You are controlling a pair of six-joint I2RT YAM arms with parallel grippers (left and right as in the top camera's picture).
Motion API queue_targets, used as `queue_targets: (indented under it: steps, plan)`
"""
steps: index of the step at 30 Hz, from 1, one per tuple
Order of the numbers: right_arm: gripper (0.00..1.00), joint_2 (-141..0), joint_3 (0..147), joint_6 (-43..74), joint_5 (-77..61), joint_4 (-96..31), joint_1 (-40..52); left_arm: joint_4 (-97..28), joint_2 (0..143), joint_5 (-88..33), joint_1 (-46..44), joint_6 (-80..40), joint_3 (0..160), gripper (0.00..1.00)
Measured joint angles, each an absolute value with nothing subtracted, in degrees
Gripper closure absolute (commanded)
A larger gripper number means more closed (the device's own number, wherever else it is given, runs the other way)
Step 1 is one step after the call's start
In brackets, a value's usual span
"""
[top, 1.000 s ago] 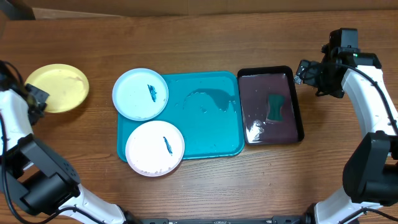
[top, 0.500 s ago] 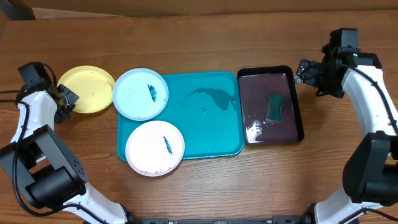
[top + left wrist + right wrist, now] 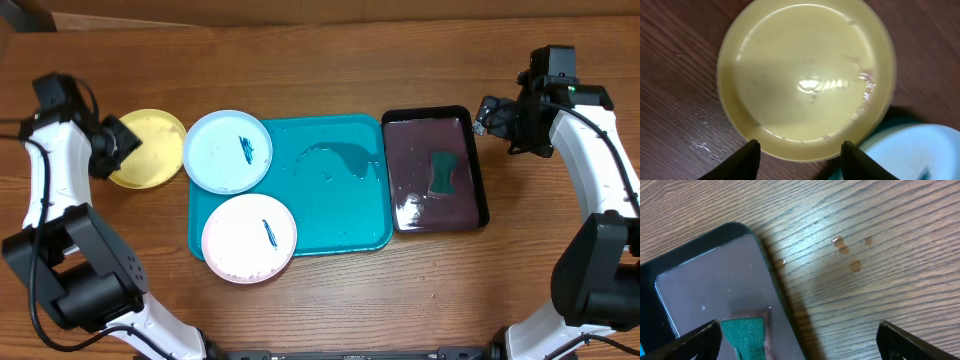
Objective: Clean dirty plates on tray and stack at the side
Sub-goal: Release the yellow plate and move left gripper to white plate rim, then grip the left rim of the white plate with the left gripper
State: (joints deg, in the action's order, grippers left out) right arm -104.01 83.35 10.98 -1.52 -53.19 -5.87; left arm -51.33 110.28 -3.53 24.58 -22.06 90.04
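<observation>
Left gripper [image 3: 800, 146] of mine hangs jaws apart, empty, over the yellow-green plate [image 3: 805, 75], which looks clean and wet on bare wood [image 3: 670, 60] near the table's left edge, right beside the light blue plate [image 3: 227, 151]. That and the white plate [image 3: 249, 238] sit smeared on the turquoise tray [image 3: 340, 200]. Toward the right edge my right gripper [image 3: 799, 326] is spread, empty, by the black tray [image 3: 410, 170] holding the green sponge [image 3: 444, 173]. One cleaned, I judge; two left, then stacking.

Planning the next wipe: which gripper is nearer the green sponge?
Right. The right gripper hovers just past the black tray's upper right corner, near the sponge; the left gripper is across the table, over the yellow plate's edge.
</observation>
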Motion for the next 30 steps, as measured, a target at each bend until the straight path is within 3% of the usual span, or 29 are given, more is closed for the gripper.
queue_targets:
  steps: [12, 22, 30]
  plan:
    - [0.00, -104.01, 83.35, 10.92, -1.52, -53.19, -5.87, -57.41, 110.26, -3.29, 11.68, -21.80, 88.40, 0.55]
    - [0.00, -104.01, 83.35, 10.96, -1.52, -53.19, -5.87, -52.45, 110.26, -1.28, 10.59, -20.99, 81.49, 0.59]
    - [0.00, -104.01, 83.35, 10.96, -1.52, -53.19, -5.87, -49.08, 110.26, -1.19, 10.59, -20.73, 77.80, 0.76]
